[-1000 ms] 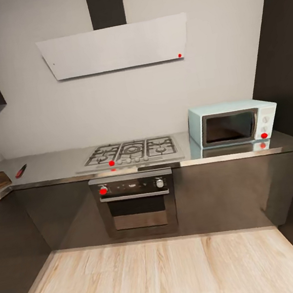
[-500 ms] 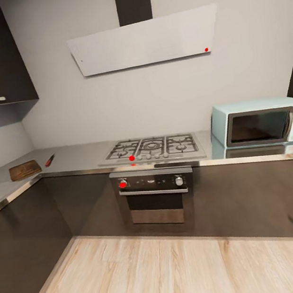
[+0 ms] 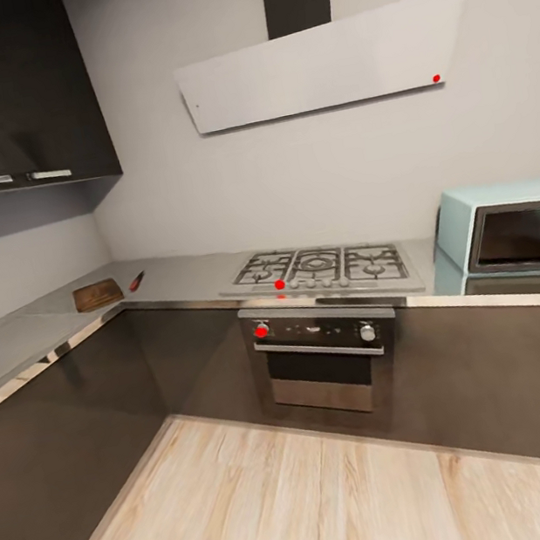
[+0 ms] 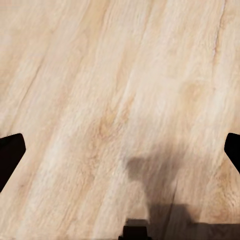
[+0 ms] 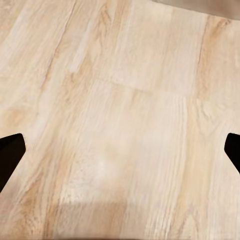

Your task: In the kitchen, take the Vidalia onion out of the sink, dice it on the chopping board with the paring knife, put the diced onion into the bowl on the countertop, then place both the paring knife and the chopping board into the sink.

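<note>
While we stand out on the wooden floor [image 3: 284, 498] facing the corner of the kitchen, the board [image 3: 97, 294] and the knife [image 3: 136, 281] lie far off to our left on the countertop [image 3: 16, 337], near the corner where the two runs meet. The hob [image 3: 327, 267] and oven [image 3: 325, 358] are straight ahead, the microwave [image 3: 516, 231] to the right.

Both arms hang low, cameras looking down at the floor. The left gripper [image 4: 120, 155] has its fingertips at opposite edges of its wrist view, so it is spread wide and empty; the right gripper [image 5: 120, 155] looks the same, wide and holding nothing.

We judge the step in hand to be the approach: getting to the sink for the onion. To do it well, we should turn left and roll along the counter, keeping the base off the cabinet fronts and raising the arms only once we are close.

The board's long axis runs roughly across the head view, slightly tilted; its handle hole is too small to make out. The knife lies just beside the board's right end, apart from it, its long axis slanting up to the right. Which end is the blade we cannot tell.
</note>
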`<state>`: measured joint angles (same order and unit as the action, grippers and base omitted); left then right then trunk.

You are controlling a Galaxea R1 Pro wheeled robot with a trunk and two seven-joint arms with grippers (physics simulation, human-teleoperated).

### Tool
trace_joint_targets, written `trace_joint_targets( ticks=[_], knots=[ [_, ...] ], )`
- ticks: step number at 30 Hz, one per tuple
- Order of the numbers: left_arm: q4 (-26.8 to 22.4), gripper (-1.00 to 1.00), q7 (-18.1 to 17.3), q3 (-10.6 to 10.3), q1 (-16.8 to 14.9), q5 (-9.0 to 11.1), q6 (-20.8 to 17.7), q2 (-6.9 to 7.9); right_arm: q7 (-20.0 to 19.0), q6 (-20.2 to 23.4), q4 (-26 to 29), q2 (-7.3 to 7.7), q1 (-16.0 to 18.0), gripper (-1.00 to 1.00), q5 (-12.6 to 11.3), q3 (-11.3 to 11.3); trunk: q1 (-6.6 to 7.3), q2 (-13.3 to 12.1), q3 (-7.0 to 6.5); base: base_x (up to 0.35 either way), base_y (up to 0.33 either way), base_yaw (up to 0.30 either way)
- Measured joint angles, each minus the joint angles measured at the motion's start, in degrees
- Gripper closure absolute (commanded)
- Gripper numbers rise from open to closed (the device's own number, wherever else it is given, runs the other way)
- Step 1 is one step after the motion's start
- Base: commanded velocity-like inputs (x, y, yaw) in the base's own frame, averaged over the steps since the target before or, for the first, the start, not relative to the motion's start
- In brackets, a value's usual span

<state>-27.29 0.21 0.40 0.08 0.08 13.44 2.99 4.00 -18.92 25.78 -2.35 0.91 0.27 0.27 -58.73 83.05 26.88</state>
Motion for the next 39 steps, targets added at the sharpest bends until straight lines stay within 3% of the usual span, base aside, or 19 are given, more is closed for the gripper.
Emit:
trace_joint_targets(
  ticks=[39],
  knots=[
    [0.01, -1.0, -0.02, 0.0, 0.0, 0.0, 0.0, 0.0, -0.01, -0.03, 0.0, -0.01, 0.01, -1.0, 0.12, 0.03, 0.0, 0.0, 0.0, 0.0, 0.0, 0.276]
  ],
)
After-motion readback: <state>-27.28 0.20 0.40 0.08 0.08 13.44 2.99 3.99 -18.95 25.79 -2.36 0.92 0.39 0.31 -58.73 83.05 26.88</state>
